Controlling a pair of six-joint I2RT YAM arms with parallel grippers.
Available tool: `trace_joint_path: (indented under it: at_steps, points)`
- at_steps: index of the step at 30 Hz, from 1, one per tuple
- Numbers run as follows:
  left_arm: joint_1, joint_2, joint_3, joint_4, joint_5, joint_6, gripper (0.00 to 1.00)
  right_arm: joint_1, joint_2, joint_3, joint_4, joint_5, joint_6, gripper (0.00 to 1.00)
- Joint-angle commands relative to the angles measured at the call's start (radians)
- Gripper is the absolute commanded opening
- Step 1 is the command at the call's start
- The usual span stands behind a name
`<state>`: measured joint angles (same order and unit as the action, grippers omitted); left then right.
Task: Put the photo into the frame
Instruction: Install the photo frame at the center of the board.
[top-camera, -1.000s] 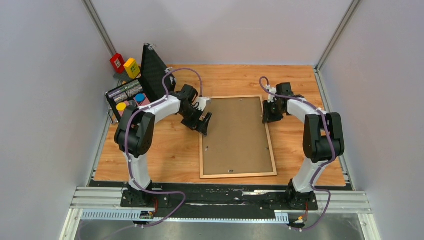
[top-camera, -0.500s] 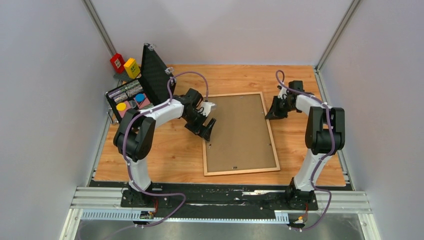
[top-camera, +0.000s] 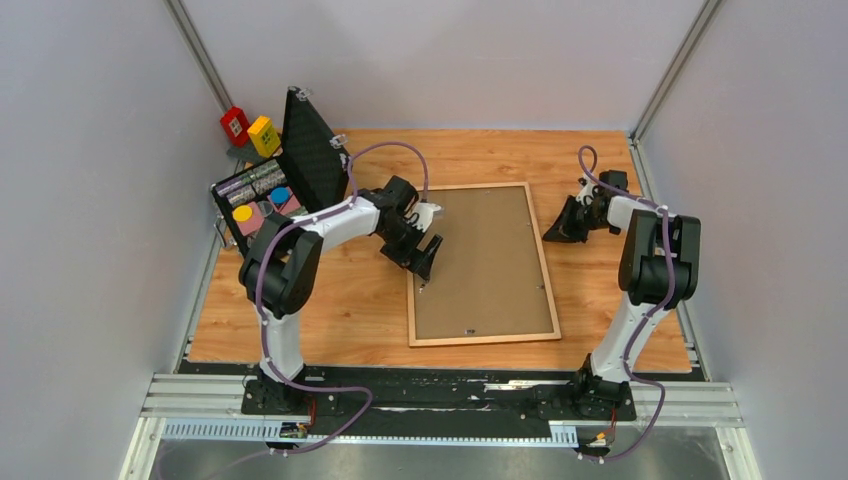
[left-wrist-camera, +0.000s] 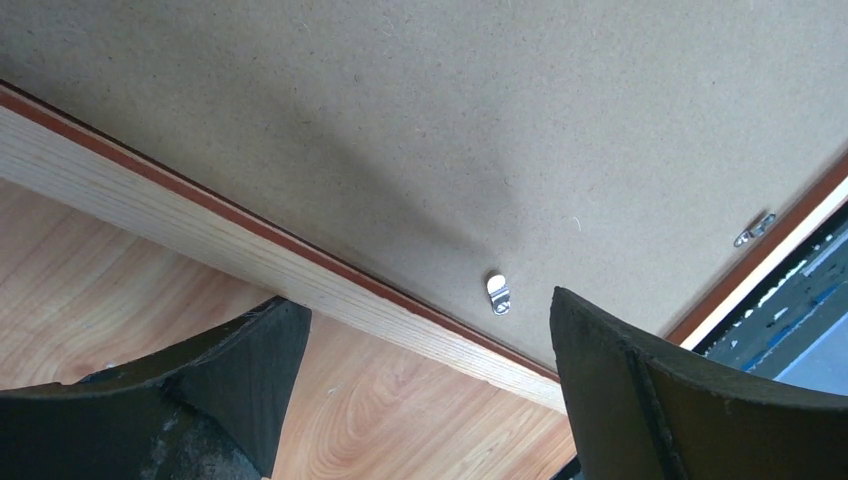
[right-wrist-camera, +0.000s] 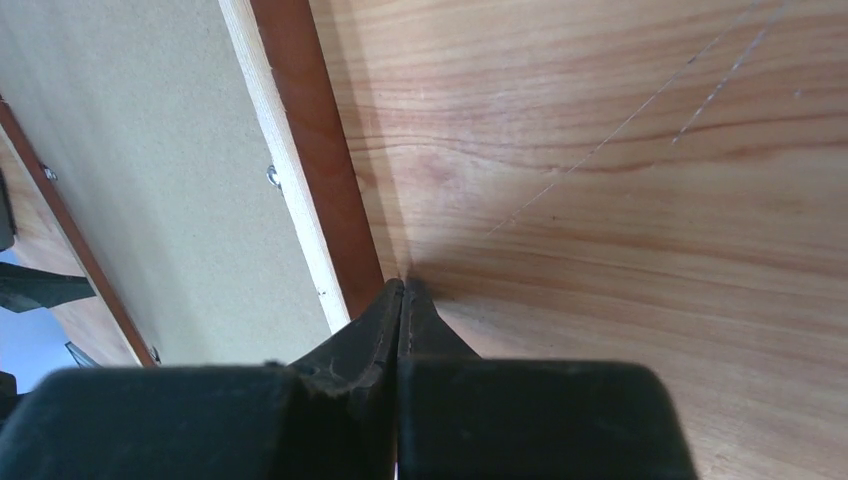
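The frame (top-camera: 485, 339) lies face down in the middle of the table, pale wood back up, with a plain brown backing board (top-camera: 485, 260) inside it. The photo is out of view. My left gripper (top-camera: 428, 250) hovers open over the frame's left rail (left-wrist-camera: 200, 230); its fingers straddle the rail near a small metal tab (left-wrist-camera: 497, 293) and hold nothing. My right gripper (top-camera: 549, 237) rests low over bare table just right of the frame's right rail (right-wrist-camera: 312, 150). It is shut, pads pressed together with nothing between them (right-wrist-camera: 403, 285).
An open black case (top-camera: 305, 150) stands at the back left, with a tray of coloured pieces (top-camera: 255, 195) in front of it. A red block (top-camera: 235, 125) and a yellow block (top-camera: 264, 135) sit by the left wall. Walls close in on both sides.
The right gripper left the frame's right rail, drew away to the right and shut. The frame shifted slightly rightward, and the left gripper moved with it along its left rail, staying open.
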<state>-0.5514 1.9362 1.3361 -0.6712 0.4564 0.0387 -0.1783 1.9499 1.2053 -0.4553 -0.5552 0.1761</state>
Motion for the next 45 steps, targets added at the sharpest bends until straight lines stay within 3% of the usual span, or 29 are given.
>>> trace_joint_path:
  at_steps: [1, 7, 9, 16, 19, 35, 45]
  points:
    - [-0.036, 0.018, 0.011, 0.025, -0.060, -0.023, 0.95, -0.006, 0.001, -0.013, 0.031, 0.024, 0.011, 0.00]
    - [-0.084, -0.037, -0.049, 0.056, -0.209, -0.033, 0.93, -0.013, -0.017, -0.015, 0.036, -0.013, -0.008, 0.02]
    - [-0.092, -0.041, -0.059, 0.057, -0.227, -0.033, 0.93, -0.016, -0.027, -0.015, 0.037, -0.022, -0.016, 0.07]
    - [-0.134, -0.047, -0.098, 0.078, -0.261, -0.060, 0.96, -0.023, -0.078, -0.019, 0.041, -0.101, -0.041, 0.41]
    - [-0.141, -0.046, -0.108, 0.082, -0.267, -0.059, 0.95, -0.023, -0.102, -0.025, 0.042, -0.133, -0.050, 0.47]
    - [-0.153, -0.047, -0.135, 0.104, -0.291, -0.041, 0.69, -0.022, -0.121, -0.030, 0.024, -0.228, -0.101, 0.51]
    - [-0.153, -0.051, -0.123, 0.088, -0.265, 0.013, 0.61, -0.020, -0.085, -0.006, -0.026, -0.239, -0.152, 0.55]
